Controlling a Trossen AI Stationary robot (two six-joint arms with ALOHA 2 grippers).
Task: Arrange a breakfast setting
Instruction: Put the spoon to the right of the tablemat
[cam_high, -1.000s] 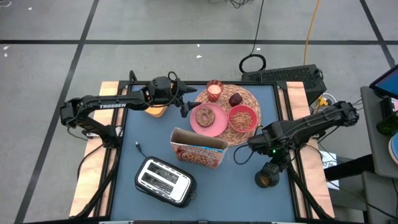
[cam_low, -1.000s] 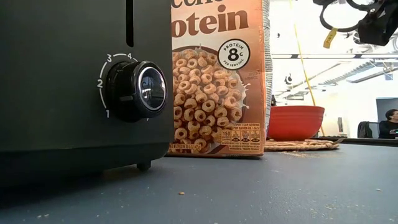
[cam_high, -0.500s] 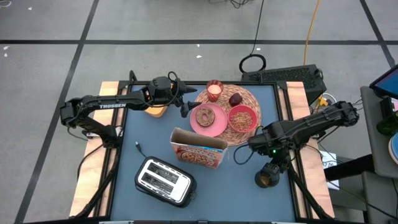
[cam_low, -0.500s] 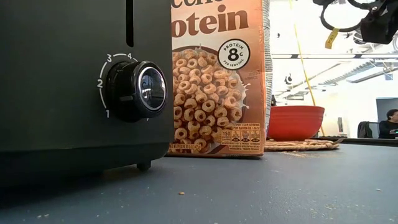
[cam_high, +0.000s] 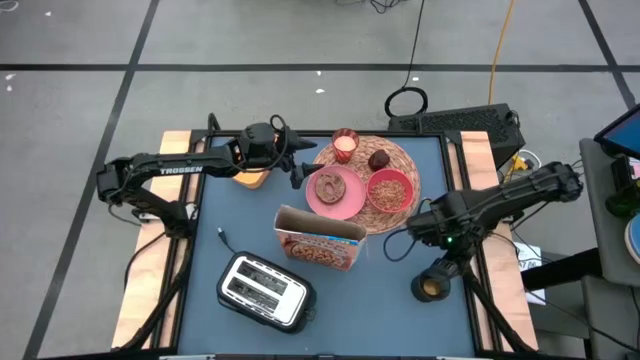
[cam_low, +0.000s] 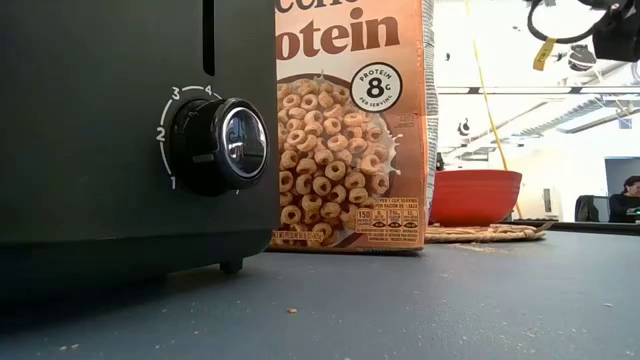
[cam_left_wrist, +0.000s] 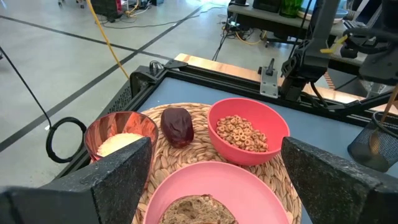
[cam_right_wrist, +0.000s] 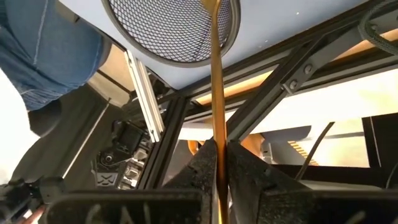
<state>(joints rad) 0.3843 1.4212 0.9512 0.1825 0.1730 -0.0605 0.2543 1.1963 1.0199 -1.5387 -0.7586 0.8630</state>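
Your right tool (cam_right_wrist: 217, 155), clenched on the small spoon (cam_right_wrist: 216, 74) above its mesh holder (cam_high: 432, 288), presumably carries it to the red bowl (cam_high: 390, 188); left tool (cam_high: 300, 165) waits released beside the pink plate (cam_high: 345, 205).

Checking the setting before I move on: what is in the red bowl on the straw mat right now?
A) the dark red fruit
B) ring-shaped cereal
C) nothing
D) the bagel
B: the left wrist view shows the red bowl holding ring-shaped cereal, while the bagel sits on the pink plate and the dark red fruit lies on the straw mat beside the bowl.
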